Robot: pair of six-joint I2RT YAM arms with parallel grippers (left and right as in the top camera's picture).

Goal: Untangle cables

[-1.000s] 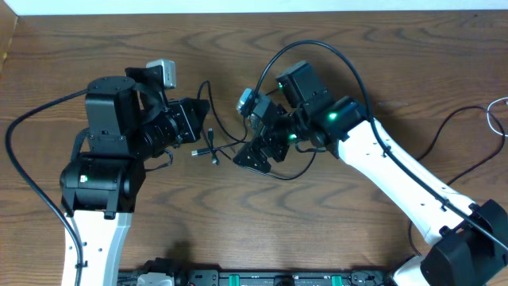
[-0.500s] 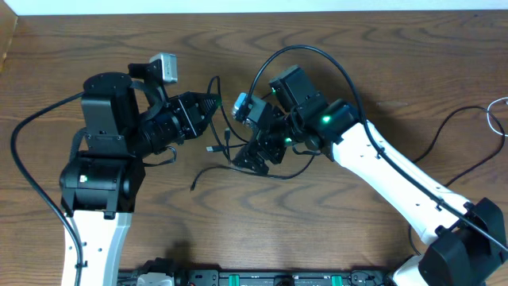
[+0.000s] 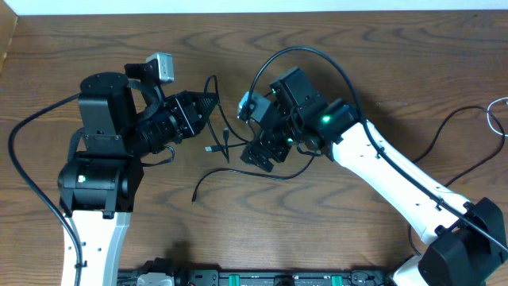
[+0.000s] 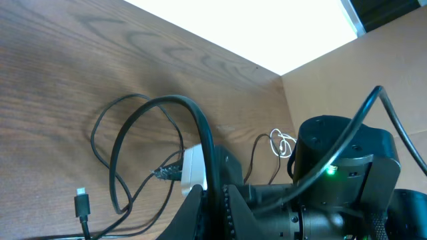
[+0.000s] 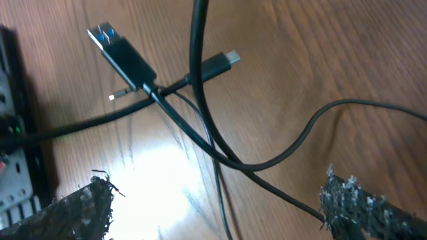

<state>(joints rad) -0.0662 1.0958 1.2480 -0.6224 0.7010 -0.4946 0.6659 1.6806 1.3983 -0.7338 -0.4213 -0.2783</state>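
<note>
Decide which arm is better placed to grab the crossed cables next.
Probably right: the right gripper stands open over the crossed black cables, while the left gripper is shut on one strand.

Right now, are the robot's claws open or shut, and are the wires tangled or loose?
left gripper: shut, pinching the black cable.
right gripper: open, holding nothing, above the crossed strands.
black cable: strands crossed over each other, two plug ends hanging free above the table.
white cable: small loop, lying far from both grippers.
</note>
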